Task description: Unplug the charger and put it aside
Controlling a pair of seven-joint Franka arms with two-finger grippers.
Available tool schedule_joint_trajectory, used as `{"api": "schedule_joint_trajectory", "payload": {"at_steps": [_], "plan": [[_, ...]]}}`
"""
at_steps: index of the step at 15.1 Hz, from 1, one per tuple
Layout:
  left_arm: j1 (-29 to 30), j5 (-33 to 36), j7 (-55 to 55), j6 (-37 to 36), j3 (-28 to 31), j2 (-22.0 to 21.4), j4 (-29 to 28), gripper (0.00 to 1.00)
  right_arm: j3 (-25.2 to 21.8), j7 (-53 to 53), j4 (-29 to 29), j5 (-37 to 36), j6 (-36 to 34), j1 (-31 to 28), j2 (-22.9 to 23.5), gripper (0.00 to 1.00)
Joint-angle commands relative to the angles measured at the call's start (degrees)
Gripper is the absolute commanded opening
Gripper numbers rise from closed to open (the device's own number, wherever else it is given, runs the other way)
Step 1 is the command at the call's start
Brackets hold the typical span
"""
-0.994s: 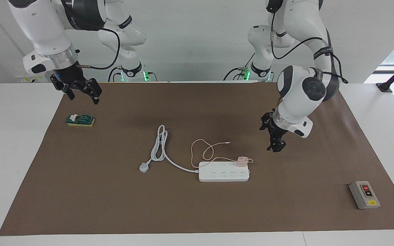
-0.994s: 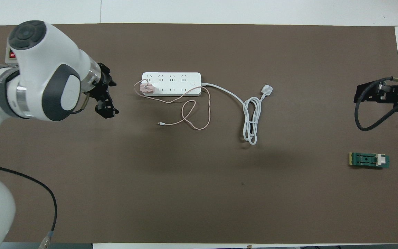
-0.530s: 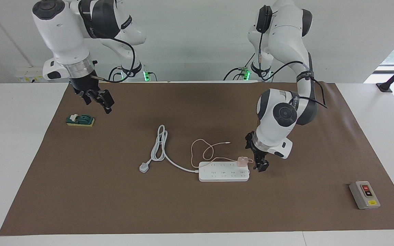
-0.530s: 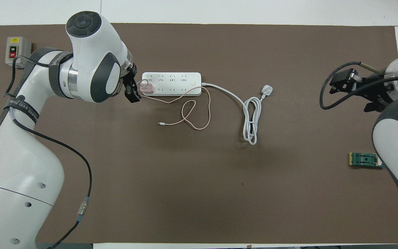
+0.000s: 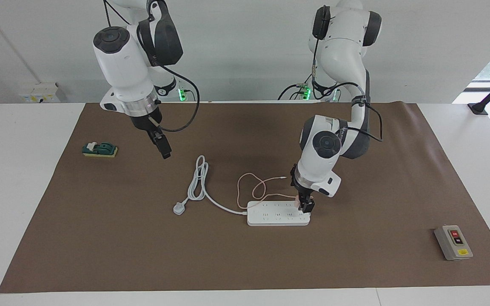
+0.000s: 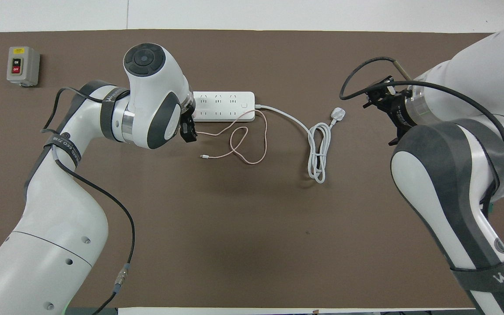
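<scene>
While my left end effector [image 5: 306, 207] sits down on the charger [image 5: 299, 201] in the strip [image 5: 277, 213], I cannot tell its grip; my right end effector [image 5: 165, 151] waits over the bench [image 5: 100, 238].

brown mat [image 5: 100, 238], white power strip [image 5: 277, 216], white three-pin plug [image 5: 178, 208], grey switch box [image 5: 453, 242], green block [image 5: 100, 149]

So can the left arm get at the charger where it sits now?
Probably yes. The left tool is already down at the charger, plugged into the power strip at the end toward the left arm. Only its thin pink cable lies nearby.
</scene>
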Motion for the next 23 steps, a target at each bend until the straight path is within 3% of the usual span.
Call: {"api": "schedule_joint_trajectory", "payload": {"at_steps": [1,6,9,14,17,19,21,23], "plan": [[-0.5,0.8,-1.2,1.4,1.1,-2.8,-3.7,1.0,0.1,8.4,1.0,7.2,3.8,1.7,3.0,1.0],[0.0,0.8,-1.2,0.2,1.1,-2.7,-2.5,1.0,0.0,18.2,6.2,20.2,10.8,5.6,10.9,0.99],[-0.2,0.9,-1.3,0.2,1.1,-2.7,-2.5,0.97,0.0,21.9,14.7,26.1,11.8,7.0,18.9,0.99],[-0.9,0.9,-1.3,0.4,1.5,-2.7,-2.5,0.89,0.1,21.7,18.7,30.8,14.6,8.1,27.6,0.99],[-0.8,0.9,-1.3,0.2,1.9,-2.7,-2.6,0.8,0.1,21.0,25.5,30.8,10.7,7.5,32.0,0.99],[-0.8,0.9,-1.3,0.2,2.0,-2.7,-2.5,0.68,0.1,20.7,32.9,30.7,7.6,7.3,36.5,0.99],[-0.9,0.9,-1.3,0.2,2.0,-2.7,-2.5,0.41,-0.1,20.7,39.2,30.7,5.3,7.2,40.2,0.99],[-0.9,0.9,-1.3,0.3,2.0,-2.7,-2.5,0.24,0.3,20.7,42.9,30.9,5.7,7.2,44.0,0.99]]}}
